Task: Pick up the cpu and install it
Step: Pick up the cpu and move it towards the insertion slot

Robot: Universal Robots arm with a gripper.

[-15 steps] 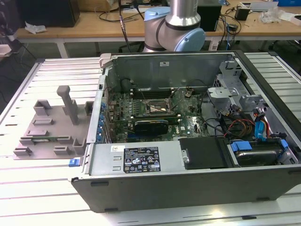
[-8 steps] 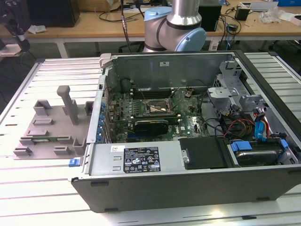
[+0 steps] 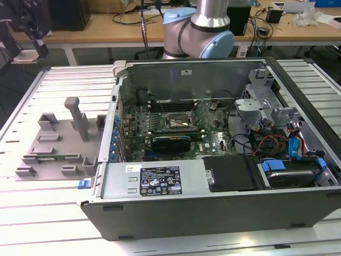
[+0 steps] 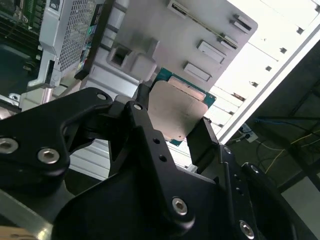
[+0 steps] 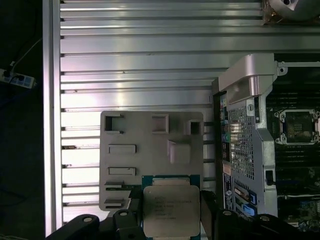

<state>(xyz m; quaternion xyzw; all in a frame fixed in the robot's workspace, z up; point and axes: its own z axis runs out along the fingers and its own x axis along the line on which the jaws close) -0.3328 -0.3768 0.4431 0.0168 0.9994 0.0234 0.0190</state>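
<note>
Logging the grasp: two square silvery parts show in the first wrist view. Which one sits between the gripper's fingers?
The cpu, silver-topped on a green board, flanked by the gripper; the framed socket lies well apart.

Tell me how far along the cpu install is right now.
Pick-up looks done: the gripper is shut on the cpu, held over the grey tray. Installation is left: the motherboard socket in the open computer case looks bare, and the cpu is not over it.
</note>
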